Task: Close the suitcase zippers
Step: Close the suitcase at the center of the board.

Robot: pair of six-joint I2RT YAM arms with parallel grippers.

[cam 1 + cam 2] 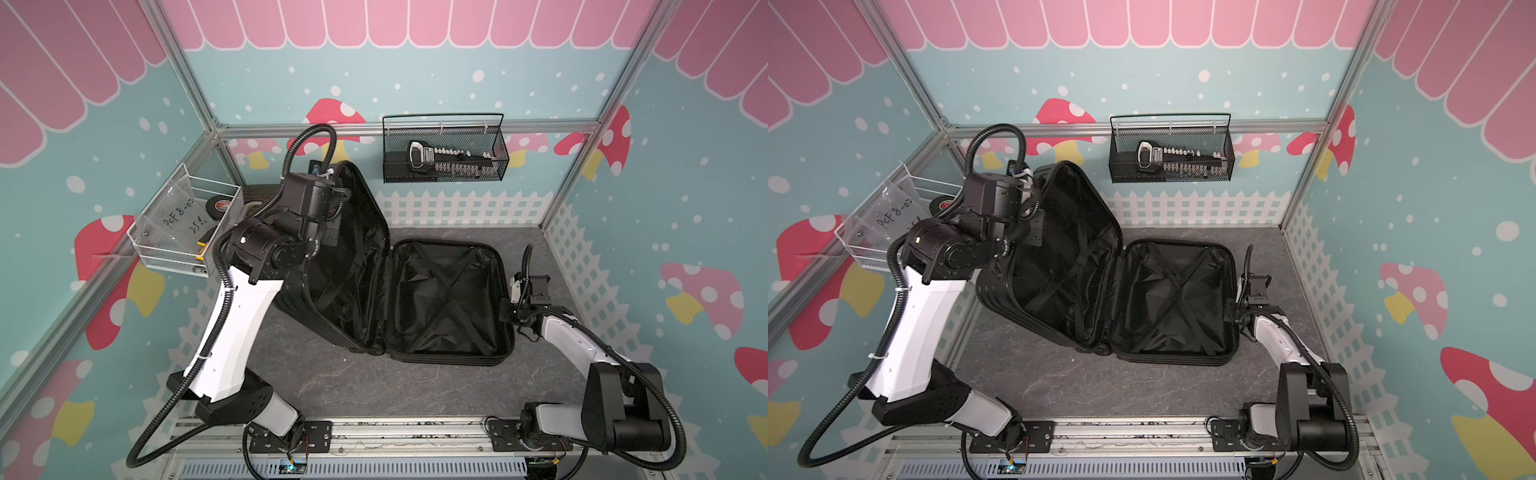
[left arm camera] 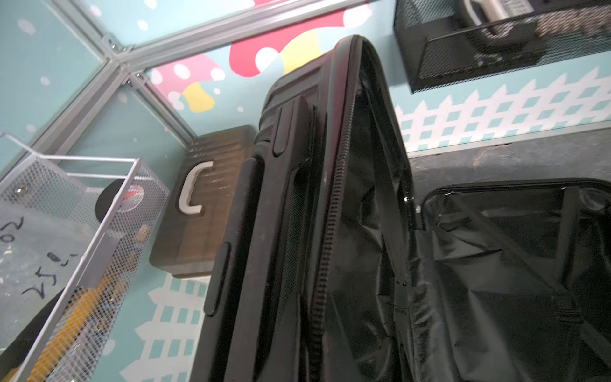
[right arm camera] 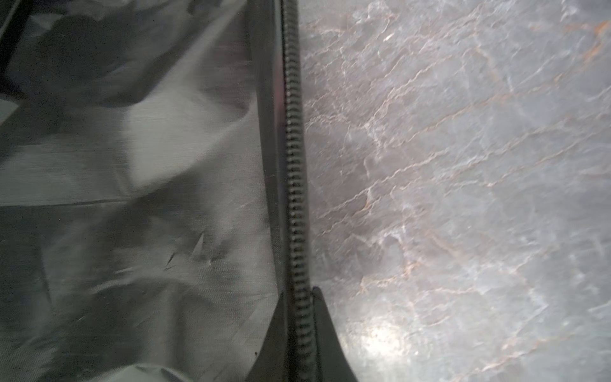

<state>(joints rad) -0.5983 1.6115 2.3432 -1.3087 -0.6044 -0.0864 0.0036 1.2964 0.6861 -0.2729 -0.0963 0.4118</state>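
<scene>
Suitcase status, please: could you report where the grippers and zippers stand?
Left gripper shut on raised half of black ribbed hard-shell suitcase. Right gripper shut on flat half's black zipper track. Case open, unzipped. Nothing between halves.

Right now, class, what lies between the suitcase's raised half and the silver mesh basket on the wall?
A brown-lidded box with a white handle sits between suitcase and basket; the left wrist view shows it.

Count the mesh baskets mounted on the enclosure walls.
2. A black mesh basket hangs on the back wall. A silver mesh basket hangs on the side wall at the robot's left. The left arm may hide part of that wall.
</scene>
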